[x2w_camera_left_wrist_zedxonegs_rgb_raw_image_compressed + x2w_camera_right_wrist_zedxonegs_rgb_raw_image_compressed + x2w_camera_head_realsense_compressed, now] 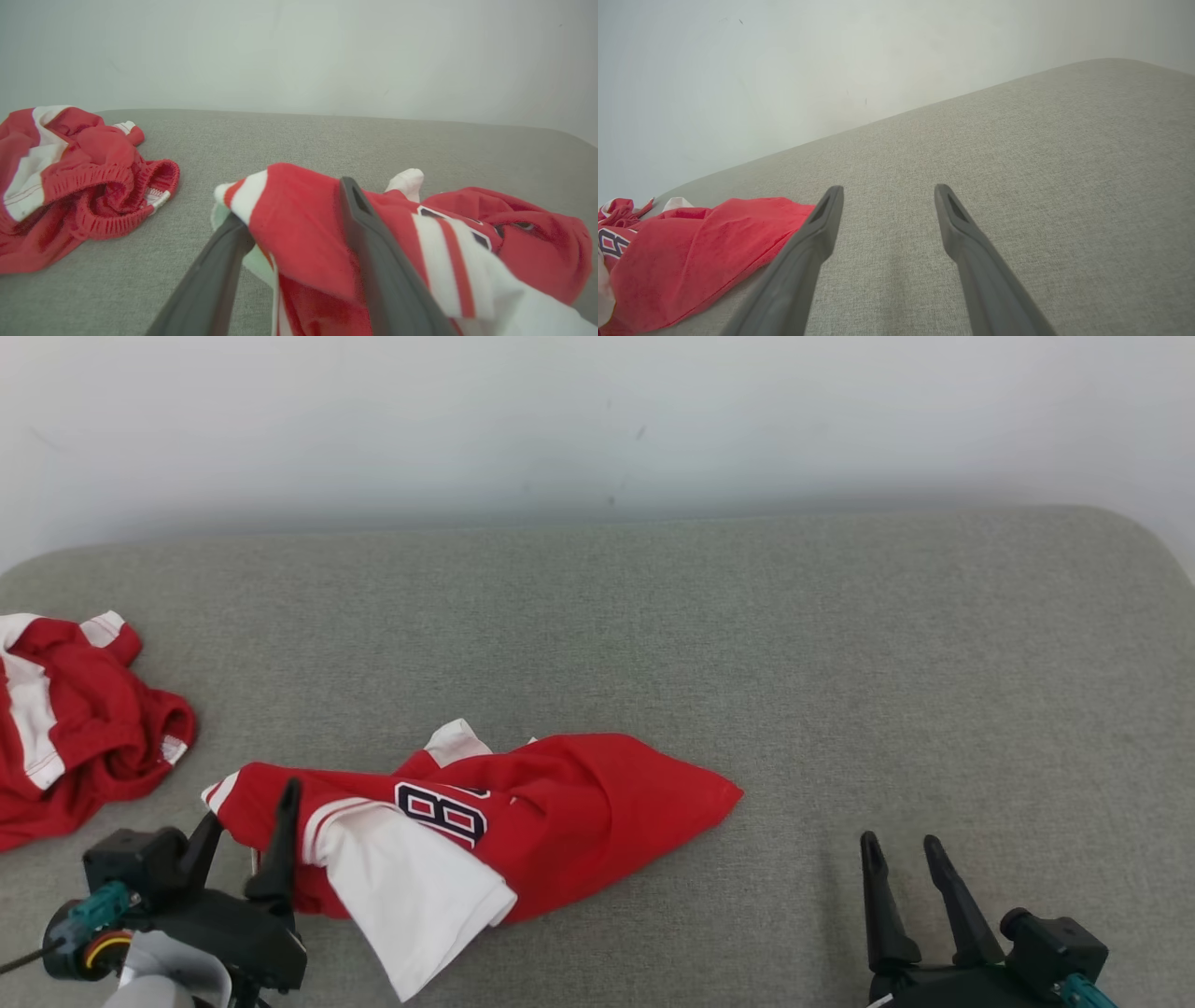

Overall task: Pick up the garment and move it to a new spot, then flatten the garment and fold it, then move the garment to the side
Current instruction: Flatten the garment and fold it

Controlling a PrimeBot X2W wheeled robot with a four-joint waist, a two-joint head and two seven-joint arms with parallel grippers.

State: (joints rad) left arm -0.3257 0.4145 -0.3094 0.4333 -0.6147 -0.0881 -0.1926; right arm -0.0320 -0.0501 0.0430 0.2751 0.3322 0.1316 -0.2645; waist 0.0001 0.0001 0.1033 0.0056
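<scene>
upholstery [840, 663] grey against a pale wall [597, 411] — left claw [254, 805] parted astride the garment [579, 803], right claw [901, 845] spread.

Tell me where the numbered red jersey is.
The jersey lies on the grey cushion, lower left in the head view, its left end within the open left claw, just right of the other red garment.

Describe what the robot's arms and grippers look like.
The left gripper and right gripper each have two long tapering dark fingers on a black body and a teal connector. The left also shows an orange ring, a thin black cable and a pale grey forearm.
</scene>
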